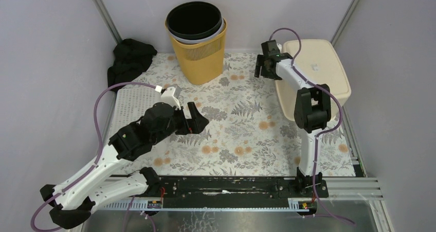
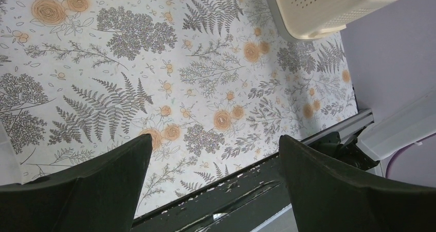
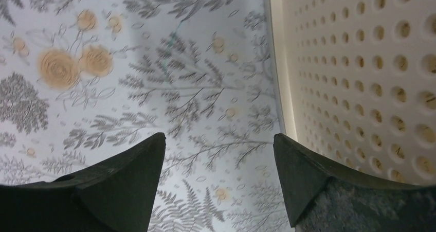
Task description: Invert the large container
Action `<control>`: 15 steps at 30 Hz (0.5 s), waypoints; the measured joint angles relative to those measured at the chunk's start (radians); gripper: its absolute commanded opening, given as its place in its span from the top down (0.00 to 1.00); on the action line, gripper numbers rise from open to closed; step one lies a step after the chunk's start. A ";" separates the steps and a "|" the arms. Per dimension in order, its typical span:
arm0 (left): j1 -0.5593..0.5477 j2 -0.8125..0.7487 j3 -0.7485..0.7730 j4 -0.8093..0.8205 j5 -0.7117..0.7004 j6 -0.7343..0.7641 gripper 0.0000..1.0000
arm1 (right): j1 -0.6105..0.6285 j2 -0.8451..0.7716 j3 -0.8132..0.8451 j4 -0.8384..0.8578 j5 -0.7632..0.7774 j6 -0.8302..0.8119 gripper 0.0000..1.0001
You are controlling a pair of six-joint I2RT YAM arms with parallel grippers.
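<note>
The cream large container (image 1: 321,70) sits at the upper right of the top view. The right gripper (image 1: 261,63) hangs beside its left edge, jaws apart, empty. The left gripper (image 1: 198,119), centre-left, gapes wide, empty.

We are seeing floral-covered table (image 1: 241,124) carrying four things: cream container (image 1: 314,70) sitting at right side, yellow basket (image 1: 198,57) standing far middle, black cloth (image 1: 128,59) lying far left, white perforated mat (image 1: 128,103) lying along left.

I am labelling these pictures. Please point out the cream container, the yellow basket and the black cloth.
cream container (image 1: 331,72), top view, flat upper face
yellow basket (image 1: 200,63), top view, front wall
black cloth (image 1: 128,59), top view, its middle
</note>
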 measured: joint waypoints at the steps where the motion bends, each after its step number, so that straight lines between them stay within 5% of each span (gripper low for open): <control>1: 0.000 0.003 0.000 0.000 0.000 0.001 0.00 | -0.019 0.008 0.009 0.003 -0.014 -0.002 0.16; 9: 0.000 0.033 0.001 -0.002 -0.011 0.023 0.00 | -0.094 0.017 0.058 0.037 -0.138 -0.049 0.16; 15: 0.000 0.040 0.007 -0.006 -0.014 0.030 0.00 | -0.073 -0.127 0.038 0.005 -0.184 -0.042 0.19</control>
